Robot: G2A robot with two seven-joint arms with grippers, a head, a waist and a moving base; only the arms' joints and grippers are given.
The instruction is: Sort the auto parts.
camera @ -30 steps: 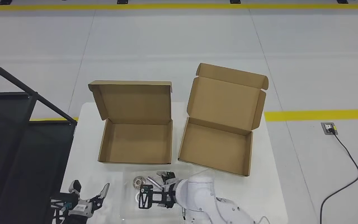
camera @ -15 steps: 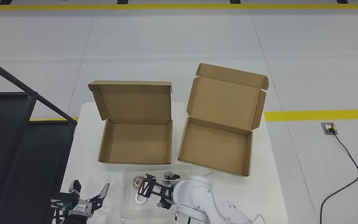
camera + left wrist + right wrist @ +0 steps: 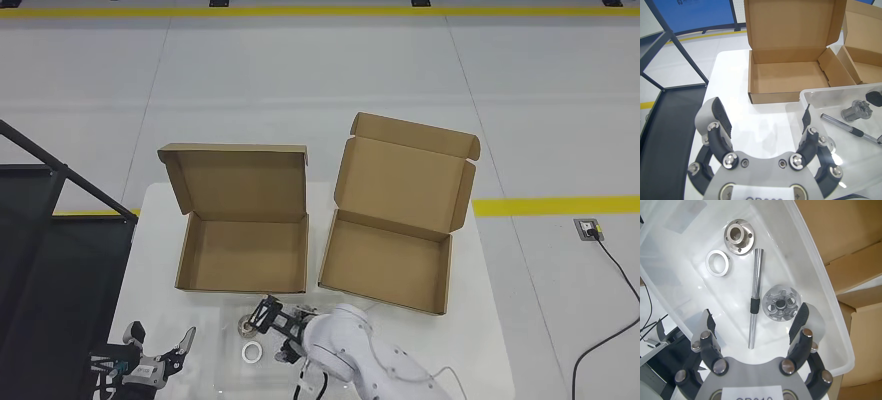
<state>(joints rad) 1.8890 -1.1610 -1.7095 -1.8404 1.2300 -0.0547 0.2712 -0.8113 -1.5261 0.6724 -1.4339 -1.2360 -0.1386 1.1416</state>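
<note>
Right gripper (image 3: 756, 314) spread wide over clear bin (image 3: 816, 262); steel shaft (image 3: 758, 275) beside bearing hub (image 3: 781, 303) may roll away if a finger nudges it.

Open left box (image 3: 243, 255) and right box (image 3: 385, 262) side by side on white table (image 3: 160, 262); right pincer (image 3: 272, 322) near metal ring (image 3: 252, 351).

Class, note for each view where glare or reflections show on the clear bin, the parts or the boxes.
Right wrist view: white glints streak the clear bin's wall, and a bright highlight runs along the metal shaft. Left wrist view: pale reflections haze the bin's near wall. Top view: the cardboard boxes take even light, with no glare.
</note>
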